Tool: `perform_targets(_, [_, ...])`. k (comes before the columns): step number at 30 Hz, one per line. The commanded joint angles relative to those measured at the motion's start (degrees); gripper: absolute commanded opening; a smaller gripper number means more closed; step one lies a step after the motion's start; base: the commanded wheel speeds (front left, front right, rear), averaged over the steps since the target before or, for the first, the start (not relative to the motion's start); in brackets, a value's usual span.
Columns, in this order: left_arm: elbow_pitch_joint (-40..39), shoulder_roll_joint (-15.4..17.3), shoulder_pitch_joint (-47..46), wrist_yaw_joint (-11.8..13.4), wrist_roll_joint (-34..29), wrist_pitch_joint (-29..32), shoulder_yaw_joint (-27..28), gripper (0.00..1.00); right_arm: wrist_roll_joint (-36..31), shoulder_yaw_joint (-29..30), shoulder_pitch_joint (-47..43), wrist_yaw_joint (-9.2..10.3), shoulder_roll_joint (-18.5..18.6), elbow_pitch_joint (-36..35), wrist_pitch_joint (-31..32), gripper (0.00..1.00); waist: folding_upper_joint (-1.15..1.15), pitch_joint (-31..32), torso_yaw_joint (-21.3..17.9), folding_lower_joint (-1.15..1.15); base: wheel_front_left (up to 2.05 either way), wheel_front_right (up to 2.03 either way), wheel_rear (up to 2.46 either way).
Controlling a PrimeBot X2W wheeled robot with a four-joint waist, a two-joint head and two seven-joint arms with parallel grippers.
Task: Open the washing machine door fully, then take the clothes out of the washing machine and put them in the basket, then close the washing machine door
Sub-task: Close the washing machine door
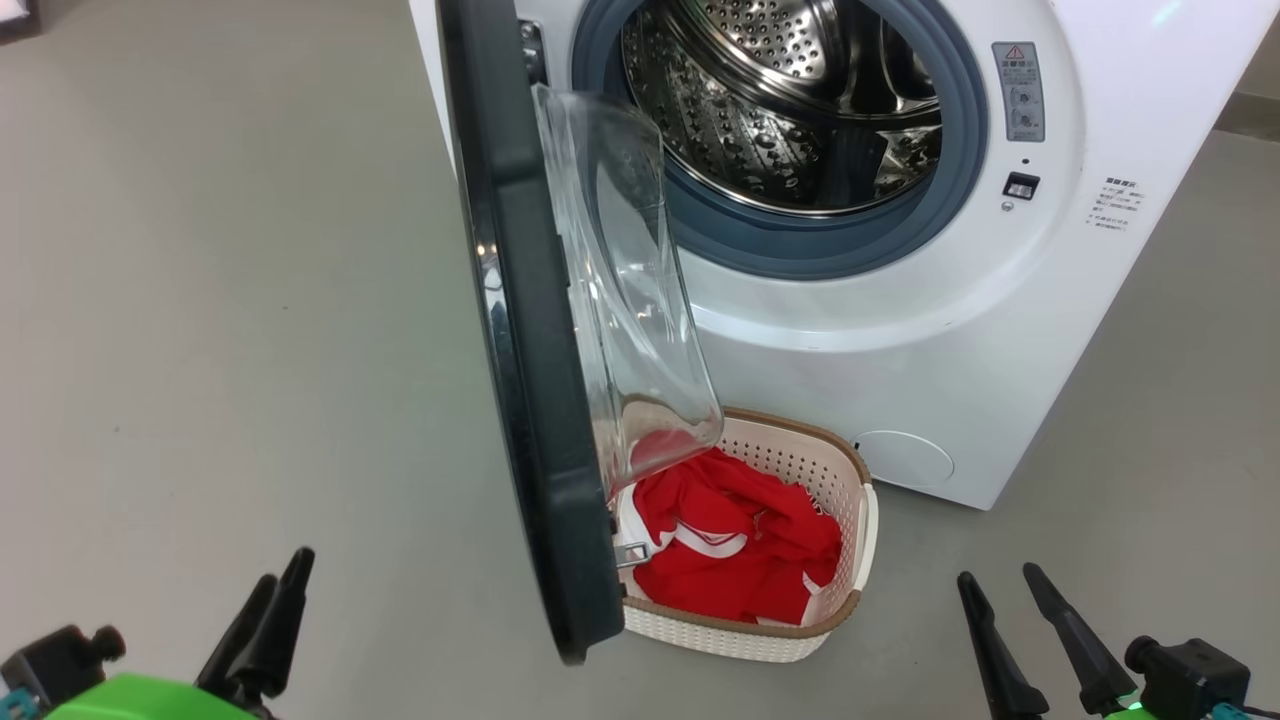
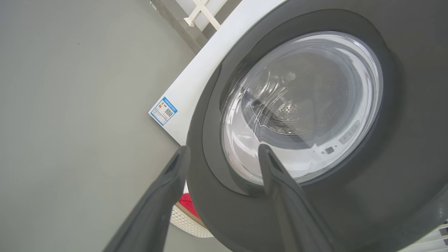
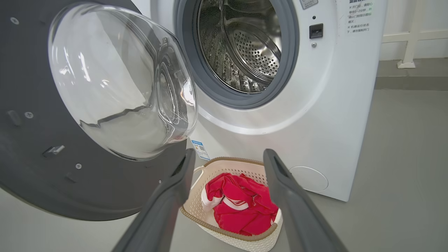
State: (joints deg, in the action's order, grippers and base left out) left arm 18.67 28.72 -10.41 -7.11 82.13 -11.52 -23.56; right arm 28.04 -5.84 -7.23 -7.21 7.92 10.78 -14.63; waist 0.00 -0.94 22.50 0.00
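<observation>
The washing machine [image 1: 1000, 300] stands with its washing machine door [image 1: 530, 400] swung out towards me, edge-on, glass bowl [image 1: 620, 300] facing the steel drum [image 1: 790, 100], where no cloth shows. On the floor below the door, the basket [image 1: 850, 470] holds the red, white-trimmed clothes [image 1: 740, 540]. My left gripper [image 1: 283, 568] hangs open left of the door, apart from it; its wrist view shows the left gripper [image 2: 224, 150] empty before the door's black rim [image 2: 402, 175]. My right gripper [image 1: 998, 578] is open, right of the basket, and the right gripper [image 3: 230, 154] frames the clothes [image 3: 241, 206].
Grey floor [image 1: 200, 300] spreads wide to the left of the door and to the right of the machine. A white frame leg [image 3: 407, 45] stands by the wall behind the machine. A blue label [image 2: 163, 111] sits low on the machine's front corner.
</observation>
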Motion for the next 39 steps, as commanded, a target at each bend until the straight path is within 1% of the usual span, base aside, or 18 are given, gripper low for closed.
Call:
perform_targets(1, [0.0, 2.1, -0.8, -0.4, -2.3, -1.8, 1.9, 1.00, -0.2, -0.5, 0.3, -0.28, 0.7, -1.5, -0.4, 1.00, 0.00, 0.2, -0.1, 0.00, 0.00, 0.00, 0.00])
perform_targets(3, [0.7, 1.5, -0.1, -0.4, -3.9, -2.9, 2.3, 1.00, -0.3, 0.0, -0.2, -0.28, 0.6, -1.7, -0.4, 1.00, 0.00, 0.2, -0.3, 0.00, 0.00, 0.00, 0.00])
perform_targets(5, [2.1, 1.3, 0.4, -0.4, -7.8, -3.3, 2.5, 1.00, -0.3, 0.5, -0.6, -0.28, 0.5, -1.8, -0.4, 1.00, 0.00, 0.3, -0.5, 0.00, 0.00, 0.00, 0.00])
perform_targets(7, [2.7, -0.4, 0.8, -0.4, -11.0, -3.4, 6.3, 1.00, -0.4, 1.1, -1.0, -0.28, 0.5, -2.0, -0.4, 1.00, 0.00, 0.3, -0.6, 0.00, 0.00, 0.00, 0.00])
perform_targets(9, [2.9, -1.9, 1.8, -0.4, -17.2, -3.4, 9.7, 1.00, -0.4, 1.5, -1.3, -0.28, 0.5, -2.1, -0.4, 1.00, 0.00, 0.3, -0.8, 0.00, 0.00, 0.00, 0.00])
perform_targets(11, [2.4, -4.4, 3.1, -0.4, -22.6, -3.5, 14.3, 1.00, -0.4, 1.8, -1.7, -0.28, 0.5, -2.2, -0.4, 1.00, 0.00, 0.4, -1.0, 0.00, 0.00, 0.00, 0.00])
perform_targets(15, [0.6, -8.7, 5.5, -0.4, -35.6, -3.5, 20.3, 1.00, -0.5, 2.7, -2.0, -0.28, 0.5, -2.6, -0.4, 1.00, 0.00, 0.3, -1.3, 0.00, 0.00, 0.00, 0.00])
perform_targets(19, [-1.5, -12.3, 7.1, -0.4, -48.7, -3.5, 24.7, 1.00, -0.6, 3.3, -2.0, -0.28, 0.5, -2.8, -0.4, 1.00, 0.00, 0.0, -1.5, 0.00, 0.00, 0.00, 0.00])
perform_targets(22, [-3.4, -15.0, 8.0, -0.4, -57.5, -3.5, 27.6, 1.00, -0.7, 3.6, -2.0, -0.28, 0.5, -3.0, -0.4, 1.00, 0.00, -0.2, -1.7, 0.00, 0.00, 0.00, 0.00])
perform_targets(23, [-4.0, -16.1, 8.3, -0.4, -59.6, -3.5, 28.4, 1.00, -0.7, 3.7, -2.0, -0.28, 0.5, -3.0, -0.4, 1.00, 0.00, -0.2, -1.8, 0.00, 0.00, 0.00, 0.00])
perform_targets(24, [-4.5, -17.0, 8.6, -0.4, -61.3, -3.5, 29.0, 1.00, -0.7, 3.8, -2.0, -0.28, 0.5, -3.1, -0.4, 1.00, 0.00, -0.2, -1.9, 0.00, 0.00, 0.00, 0.00])
perform_targets(25, [-4.5, -17.0, 8.6, -0.4, -61.3, -3.5, 29.0, 1.00, -0.7, 3.8, -2.0, -0.28, 0.5, -3.1, -0.4, 1.00, 0.00, -0.2, -1.9, 0.00, 0.00, 0.00, 0.00])
perform_targets(30, [-6.7, -20.2, 10.1, -0.4, -68.9, -3.5, 31.6, 1.00, -0.8, 4.0, -2.2, -0.28, 0.3, -3.2, -0.4, 1.00, 0.00, -0.2, -2.2, 0.00, 0.00, 0.00, 0.00])
perform_targets(34, [-6.3, -21.8, 11.3, -0.4, -70.9, -3.5, 31.6, 1.00, -0.9, 4.1, -2.4, -0.28, 0.1, -3.1, -0.4, 1.00, 0.00, -0.2, -2.4, 0.00, 0.00, 0.00, 0.00])
perform_targets(39, [-5.4, -22.5, 11.3, -0.4, -71.5, -3.5, 32.1, 1.00, -0.9, 4.2, -2.3, -0.28, -0.1, -3.1, -0.4, 1.00, 0.00, -0.4, -2.4, 0.00, 0.00, 0.00, 0.00])
